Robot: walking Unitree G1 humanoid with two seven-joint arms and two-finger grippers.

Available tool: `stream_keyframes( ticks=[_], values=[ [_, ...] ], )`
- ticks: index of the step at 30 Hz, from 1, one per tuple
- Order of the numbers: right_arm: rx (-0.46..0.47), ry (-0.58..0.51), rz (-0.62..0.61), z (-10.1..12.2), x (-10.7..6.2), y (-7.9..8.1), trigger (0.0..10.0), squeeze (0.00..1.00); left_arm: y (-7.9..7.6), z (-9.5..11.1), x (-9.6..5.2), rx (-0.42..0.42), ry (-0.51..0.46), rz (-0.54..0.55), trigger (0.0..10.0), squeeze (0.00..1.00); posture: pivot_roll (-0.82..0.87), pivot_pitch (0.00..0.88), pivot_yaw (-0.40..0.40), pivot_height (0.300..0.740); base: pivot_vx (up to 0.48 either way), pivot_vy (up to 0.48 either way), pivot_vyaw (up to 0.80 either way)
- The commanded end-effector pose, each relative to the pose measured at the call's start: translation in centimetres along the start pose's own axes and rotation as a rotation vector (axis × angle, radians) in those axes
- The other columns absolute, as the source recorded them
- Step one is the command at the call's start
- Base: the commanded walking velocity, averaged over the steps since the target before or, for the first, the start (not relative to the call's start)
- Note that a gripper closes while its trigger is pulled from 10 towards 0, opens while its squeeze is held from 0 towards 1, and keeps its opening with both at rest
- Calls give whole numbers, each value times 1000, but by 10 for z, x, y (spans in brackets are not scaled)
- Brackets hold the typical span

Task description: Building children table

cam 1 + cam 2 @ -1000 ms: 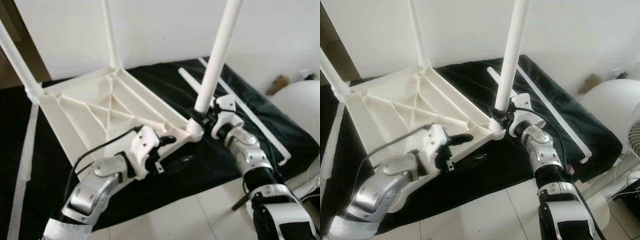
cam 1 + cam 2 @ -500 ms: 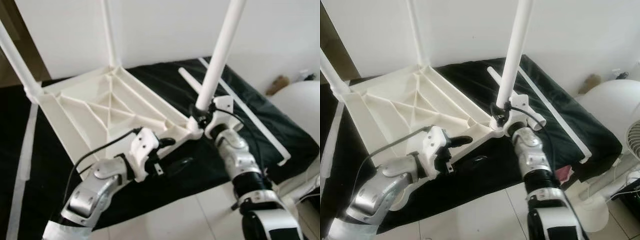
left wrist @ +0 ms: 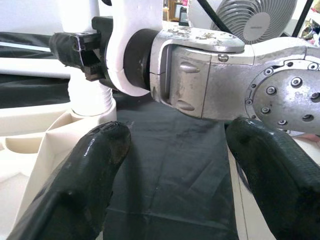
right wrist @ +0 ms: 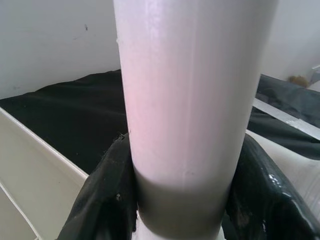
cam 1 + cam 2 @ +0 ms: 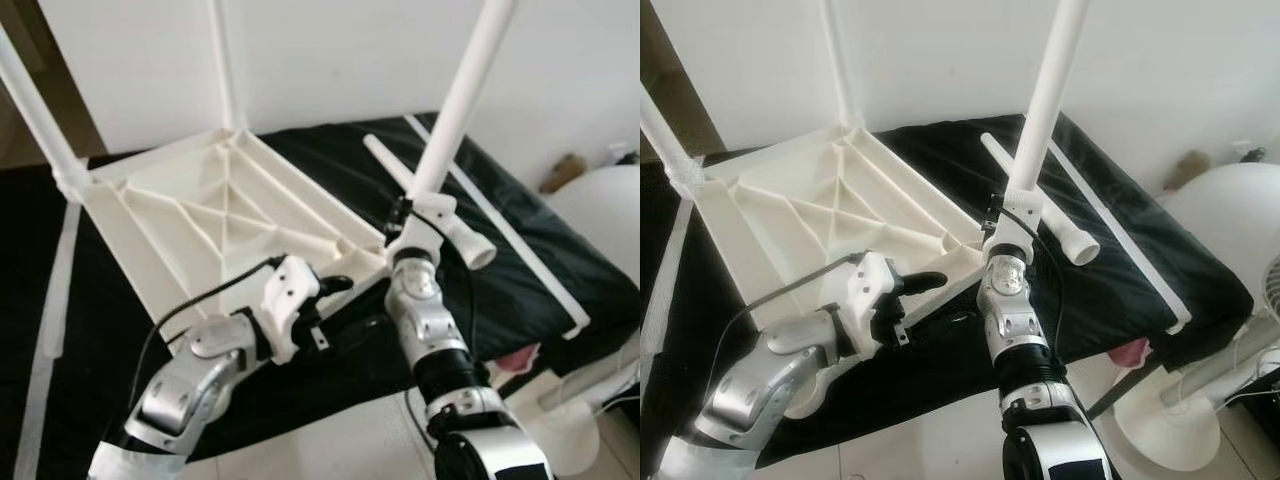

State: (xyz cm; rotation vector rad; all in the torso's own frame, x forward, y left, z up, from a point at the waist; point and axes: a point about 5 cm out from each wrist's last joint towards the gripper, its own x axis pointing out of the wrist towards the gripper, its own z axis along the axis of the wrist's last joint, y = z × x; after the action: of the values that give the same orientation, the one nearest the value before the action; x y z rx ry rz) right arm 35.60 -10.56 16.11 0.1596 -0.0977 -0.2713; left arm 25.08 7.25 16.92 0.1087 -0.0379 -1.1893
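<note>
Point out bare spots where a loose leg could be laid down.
Free: the black cloth between the tabletop and the spare leg, and its corner beyond the strip. Crowded: the near corner, with both the left gripper and right gripper.

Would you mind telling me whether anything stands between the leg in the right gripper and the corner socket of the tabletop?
Nothing visible does. The right gripper is shut on the white leg, whose threaded foot already sits at the corner socket of the upturned tabletop. The left gripper hangs open beside that corner, touching nothing.
</note>
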Motion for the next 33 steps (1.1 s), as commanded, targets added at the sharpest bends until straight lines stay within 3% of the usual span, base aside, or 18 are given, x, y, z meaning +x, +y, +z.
stream_keyframes(
  ticks=[1,7,11,12,13,22,23,24,25,29,30,33],
  values=[
    [36,106,-87,-21,-7,-10,10000,0,-1,2,0,-5,-6,2,10000,0,1,17,-12,740,0,0,0],
    [20,89,-106,-19,-7,-10,10000,0,-1,2,1,-6,-11,2,10000,0,-3,5,-14,740,0,0,0],
    [8,-18,-31,-9,-4,-12,10000,0,-1,1,3,-6,-14,0,10000,0,-3,1,-15,740,0,0,0],
    [38,-29,-12,-7,-4,-14,10000,416,-1,1,3,-6,-14,0,10000,0,-2,1,-16,740,0,0,0],
    [44,-51,5,-5,-4,-17,10000,1000,-2,1,3,-8,-17,0,10000,0,-3,2,-17,740,0,0,0],
    [16,-123,141,6,2,-32,10000,1000,-3,1,4,-13,-20,0,10000,0,-6,5,-18,740,0,0,0],
    [-2,-83,201,3,6,-40,10000,639,-3,2,5,-14,-22,-2,10000,0,-6,6,-16,740,0,0,0],
    [-2,-83,201,3,6,-40,10000,639,-3,2,5,-14,-22,-2,10000,0,-6,6,-16,740,0,0,0],
    [-10,-69,231,1,8,-43,10000,0,-3,2,5,-15,-22,-3,10000,0,-7,7,-15,740,0,0,0],
    [-33,-56,284,0,11,-52,10000,0,-4,3,6,-15,-24,-6,10000,0,-9,9,-14,740,0,0,0],
    [-63,-34,362,-2,14,-61,10000,0,-5,3,6,-18,-25,-8,10000,0,-12,13,-13,740,0,0,0],
    [-103,-14,435,-4,16,-69,10000,0,-5,3,7,-20,-26,-10,10000,0,-14,16,-11,740,0,0,0]
  ],
)
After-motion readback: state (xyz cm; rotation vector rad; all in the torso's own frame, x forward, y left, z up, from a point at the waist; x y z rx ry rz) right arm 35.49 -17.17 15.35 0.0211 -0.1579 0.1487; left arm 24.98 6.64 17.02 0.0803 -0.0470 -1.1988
